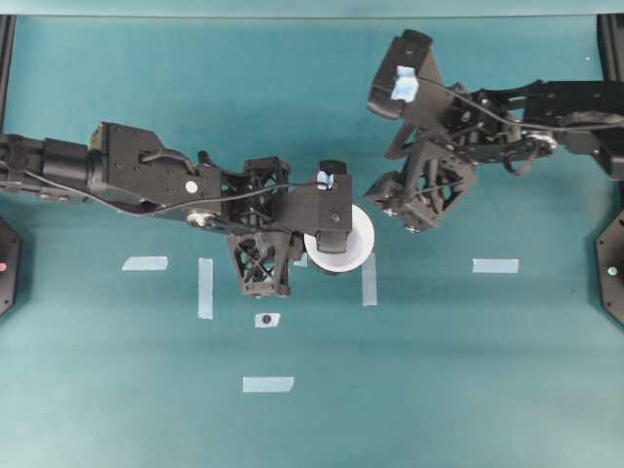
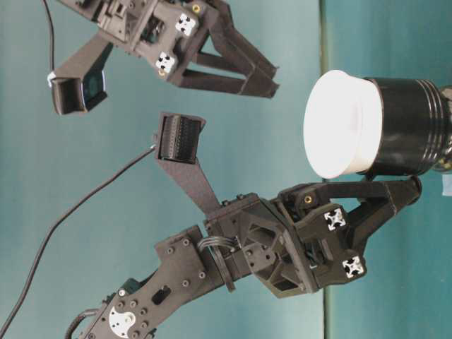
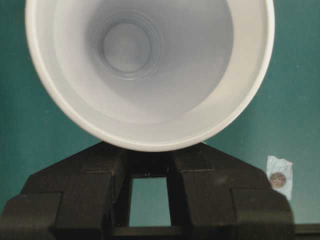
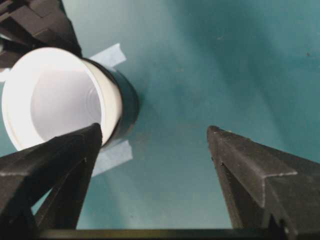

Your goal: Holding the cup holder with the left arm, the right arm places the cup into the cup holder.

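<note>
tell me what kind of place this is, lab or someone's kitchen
Most likely a robotics lab bench, not a kitchen: a bare teal tabletop marked with pale tape strips, and two black robot arms working over a white cup.

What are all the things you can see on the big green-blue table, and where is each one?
White cone-shaped cup: one, white, sitting inside the holder near the table's middle.
Glossy black round cup holder: one, black, wrapped around the cup's lower part, clamped by the left gripper.
Pale tape strips: at least six, light blue, spread flat around the cup.
Small tape scrap with a dark dot: one, pale, below the cup in the overhead view.
Teal table: one, blue-green, under everything.
Left gripper: one, black lattice, shut on the holder.
Right gripper: one, black lattice, open and empty, beside the cup, not touching it.
</note>
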`<state>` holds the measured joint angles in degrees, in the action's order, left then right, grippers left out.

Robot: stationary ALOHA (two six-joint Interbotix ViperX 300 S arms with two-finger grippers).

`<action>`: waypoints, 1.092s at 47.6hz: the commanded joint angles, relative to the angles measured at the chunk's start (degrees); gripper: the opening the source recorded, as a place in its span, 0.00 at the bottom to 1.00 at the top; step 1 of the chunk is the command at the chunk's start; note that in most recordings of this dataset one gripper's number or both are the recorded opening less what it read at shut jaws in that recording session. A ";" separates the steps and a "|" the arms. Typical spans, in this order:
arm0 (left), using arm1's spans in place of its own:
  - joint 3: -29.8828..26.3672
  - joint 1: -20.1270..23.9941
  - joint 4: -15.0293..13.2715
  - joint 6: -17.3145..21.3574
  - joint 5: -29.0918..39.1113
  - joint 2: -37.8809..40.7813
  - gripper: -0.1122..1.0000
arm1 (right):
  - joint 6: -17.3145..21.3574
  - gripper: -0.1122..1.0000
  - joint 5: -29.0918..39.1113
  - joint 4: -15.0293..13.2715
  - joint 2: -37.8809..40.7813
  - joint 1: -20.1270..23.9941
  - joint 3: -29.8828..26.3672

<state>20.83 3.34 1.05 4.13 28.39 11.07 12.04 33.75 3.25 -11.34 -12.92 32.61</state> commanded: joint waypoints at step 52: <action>-0.09 -0.62 0.09 -1.32 -2.37 0.70 0.29 | 0.35 0.93 -0.53 0.00 -5.27 0.35 0.79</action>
<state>21.45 2.81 1.05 2.99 26.89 13.01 12.04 33.66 3.25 -13.18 -12.74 33.84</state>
